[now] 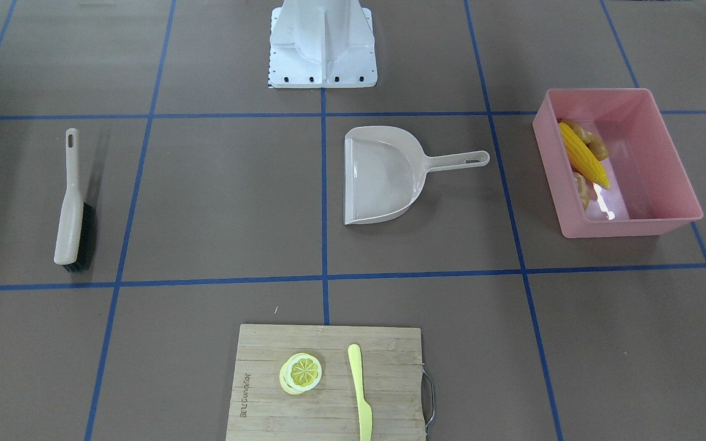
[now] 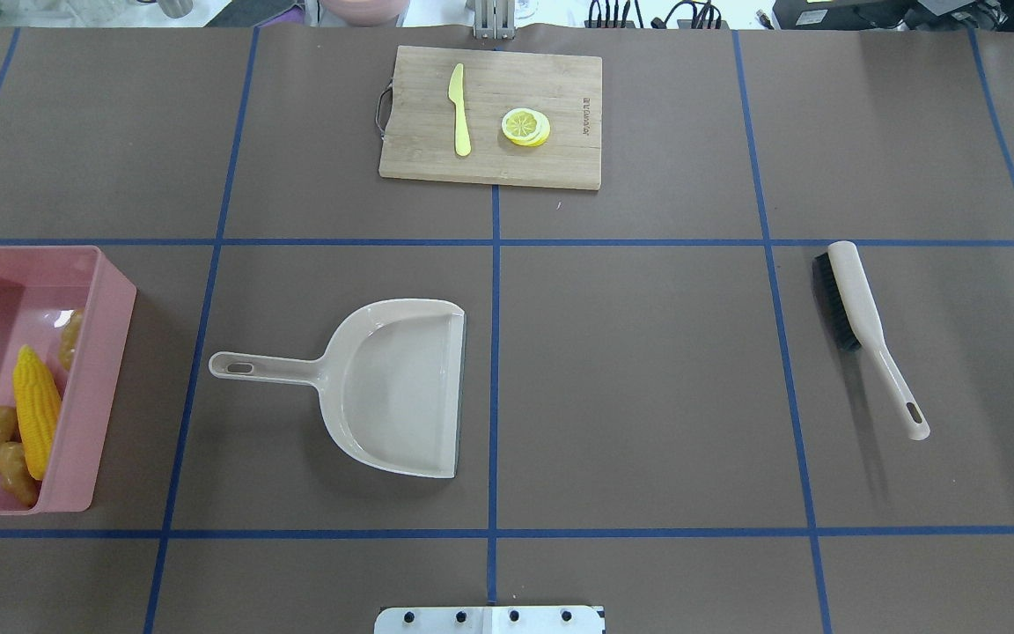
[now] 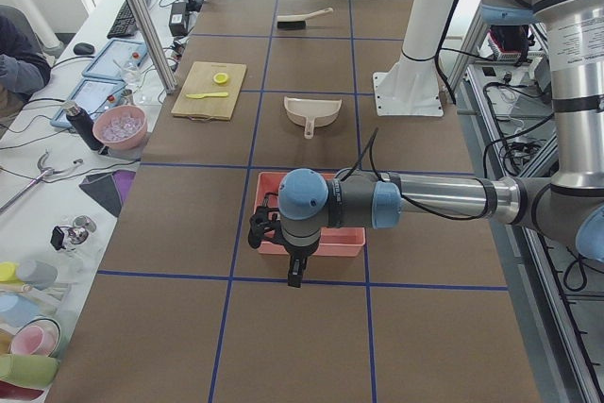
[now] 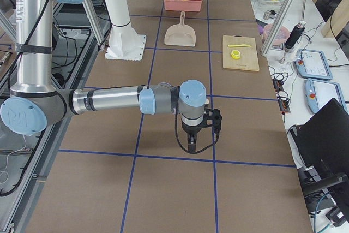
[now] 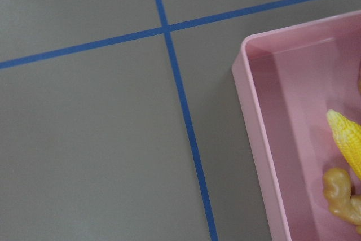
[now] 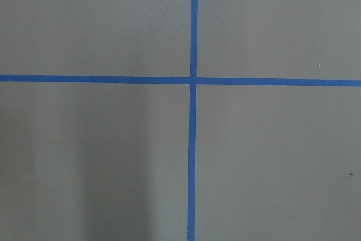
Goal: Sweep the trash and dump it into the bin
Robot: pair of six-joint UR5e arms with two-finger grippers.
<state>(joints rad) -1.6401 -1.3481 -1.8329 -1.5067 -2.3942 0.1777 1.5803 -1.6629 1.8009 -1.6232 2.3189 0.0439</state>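
Observation:
The pink bin (image 1: pixel 632 224) stands at the table's end on my left side. Inside it lie the trash: a yellow corn cob (image 2: pixel 36 409), a knobbly ginger root (image 2: pixel 1 449) and a tan lump (image 2: pixel 71 339). The left wrist view shows a bin corner (image 5: pixel 256 139) with the corn tip (image 5: pixel 347 139) and ginger (image 5: pixel 341 193). My left gripper (image 3: pixel 294 276) hangs over the table beside the bin, fingers pointing down. My right gripper (image 4: pixel 192 148) hangs over bare table near the opposite end. Whether either is open or shut I cannot tell.
A beige dustpan (image 2: pixel 401 387) lies mid-table, handle toward the bin. A beige brush with black bristles (image 2: pixel 863 321) lies on the right side. A wooden cutting board (image 2: pixel 419 150) at the far edge carries a pale yellow knife (image 2: pixel 459 110) and lemon slices (image 2: pixel 525 126).

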